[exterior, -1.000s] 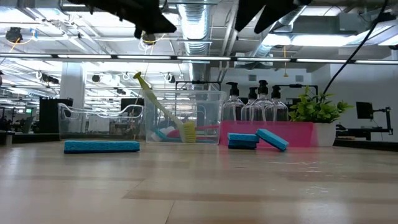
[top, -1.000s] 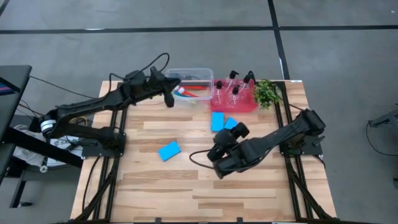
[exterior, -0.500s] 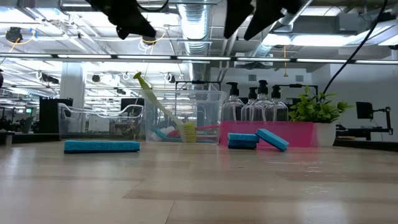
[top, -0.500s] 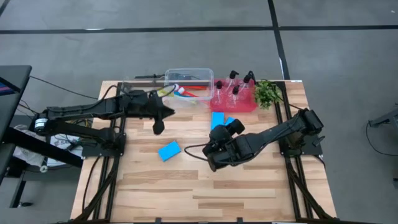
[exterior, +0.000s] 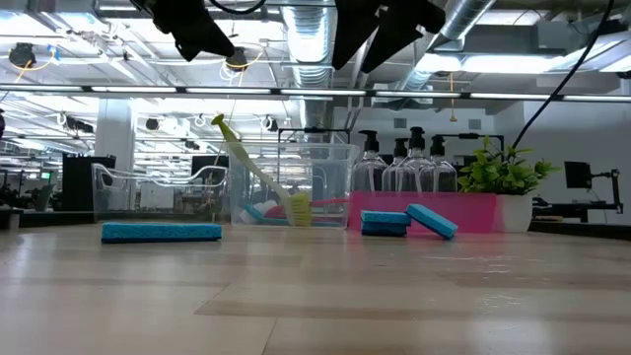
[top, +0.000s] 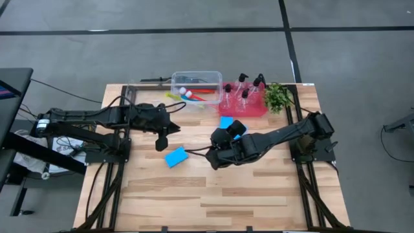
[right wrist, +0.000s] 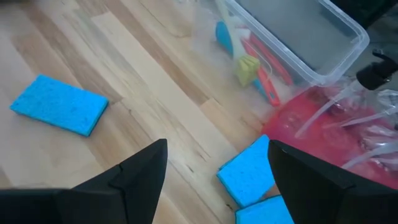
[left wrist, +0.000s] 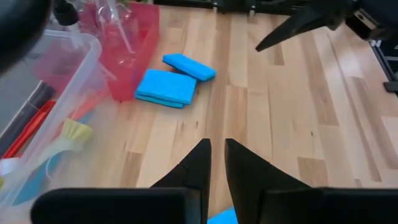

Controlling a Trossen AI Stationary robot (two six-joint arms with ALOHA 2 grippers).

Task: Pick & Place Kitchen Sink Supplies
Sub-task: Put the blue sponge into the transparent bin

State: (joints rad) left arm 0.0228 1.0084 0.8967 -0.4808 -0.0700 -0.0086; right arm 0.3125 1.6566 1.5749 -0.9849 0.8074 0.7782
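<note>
Sponges, four bright blue rectangular slabs, lie on the wooden table (top: 259,188): a lone sponge (top: 175,156) mid-table and a stacked sponge pair (left wrist: 176,79) with a third leaning on it by the red tray (top: 242,107), which holds four clear pump bottles (top: 244,88). Three brushes (top: 193,94) rest in the clear tub (top: 197,79). The left gripper (top: 162,143) hovers narrowed and empty, the right gripper (top: 215,159) wide and empty.

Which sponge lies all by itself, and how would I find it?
Start at the red tray at the table's far edge; three blue sponges overlap just in front of it. The lone sponge lies flat nearer the table's middle, touching nothing.
</note>
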